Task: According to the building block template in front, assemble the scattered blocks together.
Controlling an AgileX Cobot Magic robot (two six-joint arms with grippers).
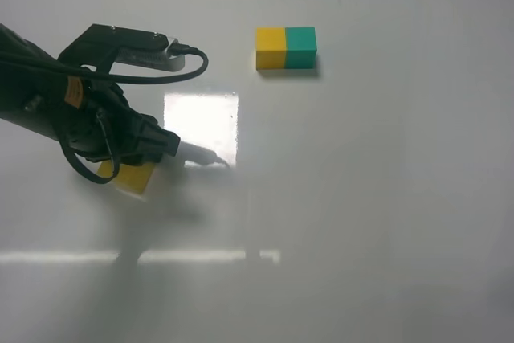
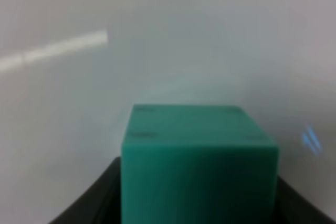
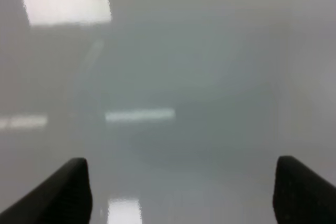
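Your left gripper [image 2: 199, 203] pinches the teal cube [image 2: 197, 156]; the yellow cube [image 1: 132, 177] lies just beside it. Right gripper [image 3: 184, 187] spread.

Yellow cube [image 1: 135, 181] half hidden under the left arm [image 1: 80, 118]; green cube [image 2: 198, 166] blurred, bottom cut off at the edge.

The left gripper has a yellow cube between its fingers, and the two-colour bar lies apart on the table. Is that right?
Not quite. The cube in the left gripper is the teal-green cube, as the left wrist view shows; the yellow cube lies under that arm in the exterior high view. The two-colour bar does lie apart on the table.
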